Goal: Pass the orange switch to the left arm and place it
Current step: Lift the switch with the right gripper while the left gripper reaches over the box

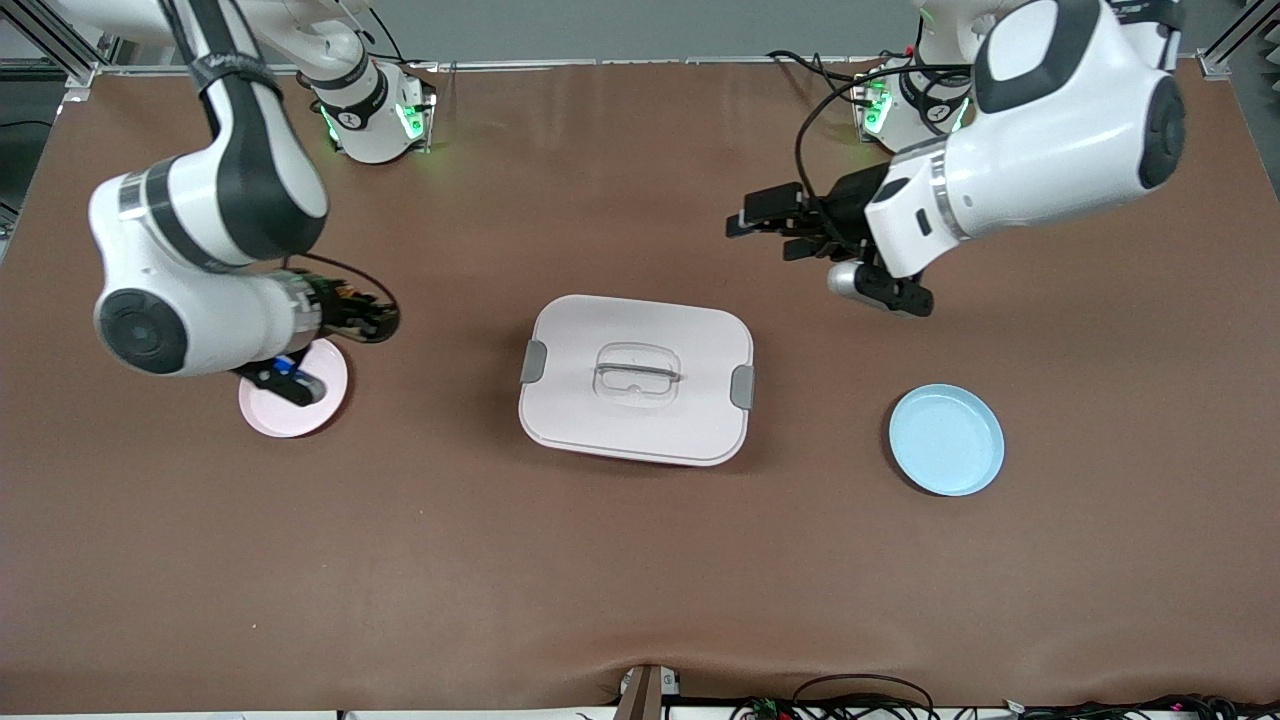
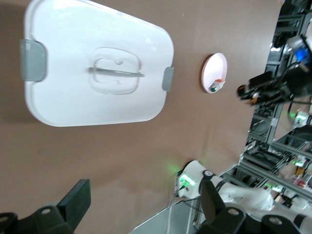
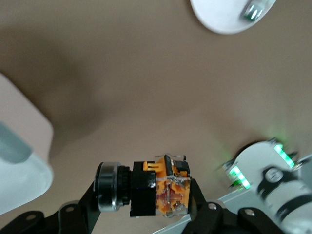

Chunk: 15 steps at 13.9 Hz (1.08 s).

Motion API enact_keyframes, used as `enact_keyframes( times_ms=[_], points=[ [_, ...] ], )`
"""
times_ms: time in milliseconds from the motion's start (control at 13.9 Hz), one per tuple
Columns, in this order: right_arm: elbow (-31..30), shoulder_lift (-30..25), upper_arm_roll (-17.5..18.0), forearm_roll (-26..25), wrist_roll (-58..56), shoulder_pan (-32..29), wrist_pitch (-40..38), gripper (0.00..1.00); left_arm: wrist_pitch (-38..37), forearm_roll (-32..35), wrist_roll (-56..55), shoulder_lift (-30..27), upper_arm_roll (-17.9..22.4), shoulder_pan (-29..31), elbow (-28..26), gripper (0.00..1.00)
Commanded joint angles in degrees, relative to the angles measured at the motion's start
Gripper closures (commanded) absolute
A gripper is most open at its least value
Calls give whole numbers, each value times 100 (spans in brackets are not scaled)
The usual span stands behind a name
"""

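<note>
orange switch point(image 3: 151, 192) clamped in right hand point(image 3: 146, 204) above table.

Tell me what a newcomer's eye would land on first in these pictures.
The large white rounded-rectangular plastic box with grey side clips sits mid-table, between a round pink plate toward the right arm's end and a round light-blue plate toward the left arm's end. The right tool, up beside the pink plate, grips the small black-and-orange switch. The left tool hangs open over bare table.
</note>
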Motion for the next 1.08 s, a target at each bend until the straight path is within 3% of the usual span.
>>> enact_keyframes(
  times_ms=[0,144,361,721,1010],
  points=[
    [358,99,-58,621,1213,590,-108,85,734,-550,-38,-468,-229,48,-714,0],
    [534,142,-67,1167,2101,934,-29,85,1359,-858,-38,-548,-492,56,-1014,0],
    [676,221,-67,2001,3095,1260,636,85,1730,-1061,-29,-548,-651,56,-1208,0],
    [693,257,-67,2618,3985,1647,1648,85,1766,-1114,-29,-837,-678,92,-1603,18],
    [711,266,-58,3197,4609,1832,2544,85,1993,-1695,111,-908,-678,92,-1727,21]
  ],
)
